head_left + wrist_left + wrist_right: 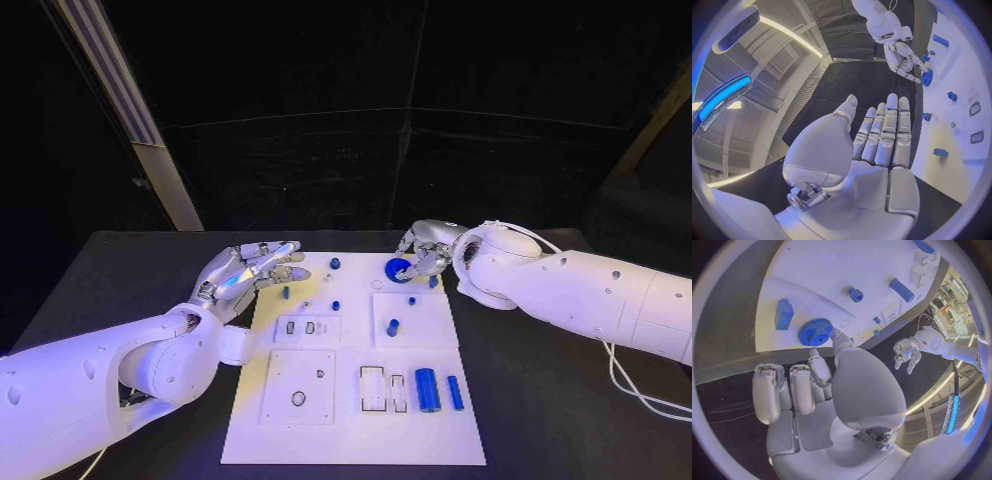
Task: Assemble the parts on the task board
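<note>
Blue gear point(397, 269) pinched by right hand point(424, 252) at board's point(353, 440) far edge, left hand point(253, 272) spread, empty.

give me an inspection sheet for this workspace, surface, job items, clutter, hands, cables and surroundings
Surface: black table, with the white task board in the middle.
Job's things: blue gear at the board's far edge; small blue pieces on the board; large blue cylinder and a thinner blue bar near the front.
Clutter: nothing seen.
Hands: left hand open, held above the board's left edge; right hand touches the gear, grip unclear.
Cables: white cable trailing from the right arm.
Surroundings: dark backdrop.
</note>
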